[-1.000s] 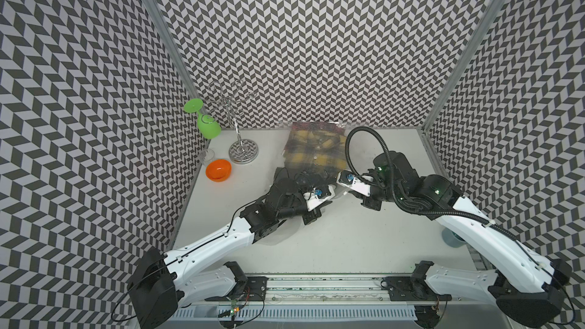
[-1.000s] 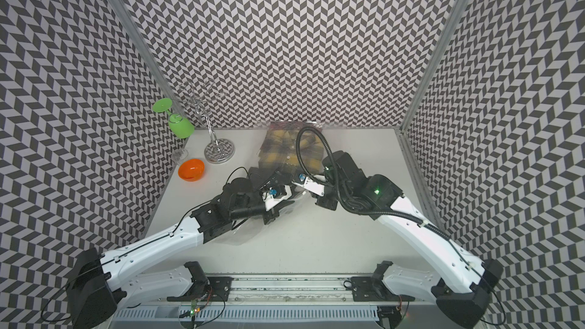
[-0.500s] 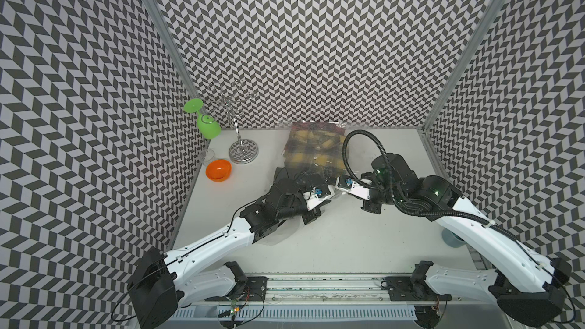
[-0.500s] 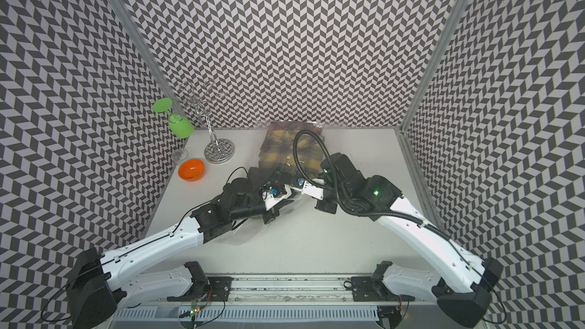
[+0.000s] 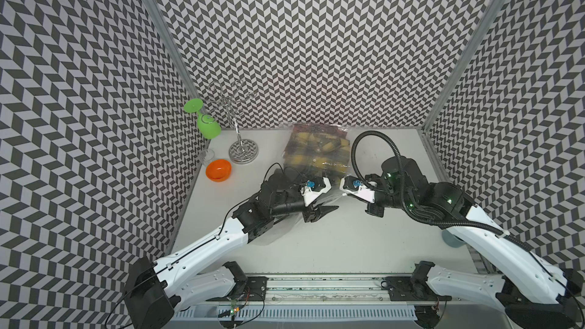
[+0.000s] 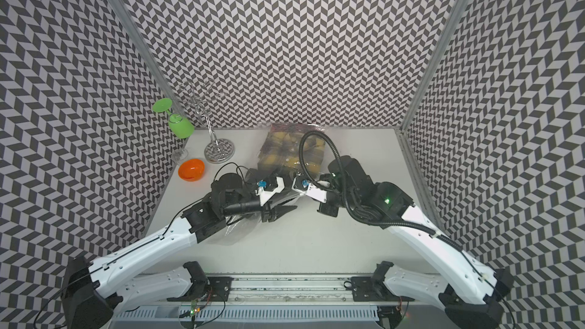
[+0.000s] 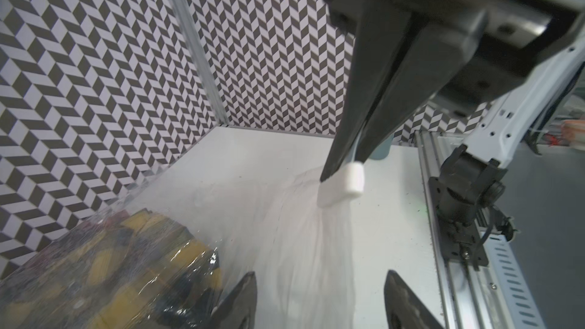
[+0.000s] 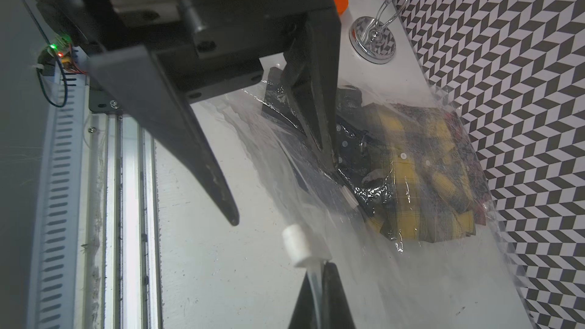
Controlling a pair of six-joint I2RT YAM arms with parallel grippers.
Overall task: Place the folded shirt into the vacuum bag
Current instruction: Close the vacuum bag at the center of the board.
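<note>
You have a shirt (image 5: 316, 148) in plaid: mustard yellow crossed with near-black, and dark red at the end toward the bench's far edge. The vacuum bag (image 7: 300, 232) around it is clear film with white glints, and the clip (image 7: 354, 178) on its seal is plain white. Your bench (image 5: 348, 242) is off-white with a few dark scuffs. The walls (image 5: 316, 42) carry a black-and-white chevron pattern. Near the far left corner you see a bright green glass (image 5: 209, 126), an orange bowl (image 5: 218, 169) and a chrome rack (image 5: 242, 153) whose round base mirrors the chevrons. The left arm (image 5: 202, 248) and right arm (image 5: 493, 242) are white with black joints. The left pincer (image 7: 319, 276) and right pincer (image 7: 343, 169) are black.
</note>
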